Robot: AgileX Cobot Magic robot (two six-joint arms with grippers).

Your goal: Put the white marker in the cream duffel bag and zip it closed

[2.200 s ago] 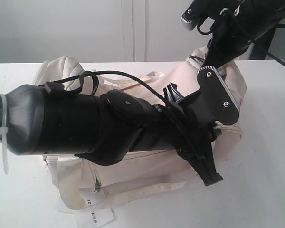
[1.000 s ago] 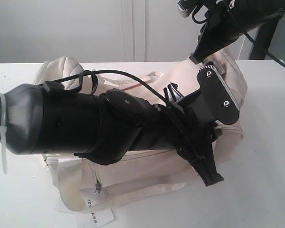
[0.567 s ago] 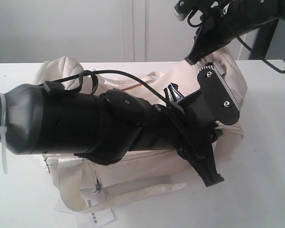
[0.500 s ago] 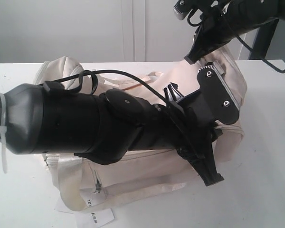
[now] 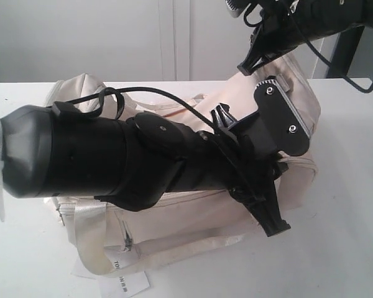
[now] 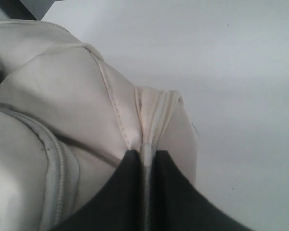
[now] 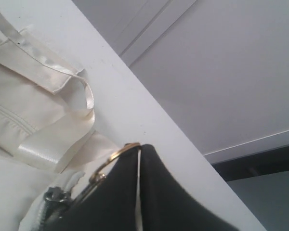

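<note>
- Bench (image 5: 348, 236): white top, carrying the cream duffel bag (image 5: 193, 217), which lies lengthwise across it.
- Left arm (image 5: 99, 155): black, and fills the foreground over the bag. Compared with a second ago it sits slightly higher and its end plate is a little further left.
- Cream duffel bag: its right end is now drawn up tauter than a second ago.
- Right arm (image 5: 323, 15): enters from the upper right. Its gripper has risen and moved left, drawing the bag's right end up with it, over the past second.
- Left gripper (image 6: 145, 155): fingers pressed together on a stitched fold of the bag's fabric at its right end, just above the bench.
- Right gripper (image 7: 138, 148): fingers closed tight, with a thin gold ring (image 7: 116, 155) pinched at the tip. The ring leads to a metal zip pull (image 7: 53, 195) on the bag.
- Satin handles (image 7: 53, 144): slack, one lying on the bag top, the other hanging down its front.
- Paper tag (image 5: 123, 282): lies flat on the bench at the bag's front. Its print starts with "N" and the rest is too small to read. A label just above it shows "TD", the remainder hidden.
- White marker: not visible in any view, so I cannot tell where it is.
</note>
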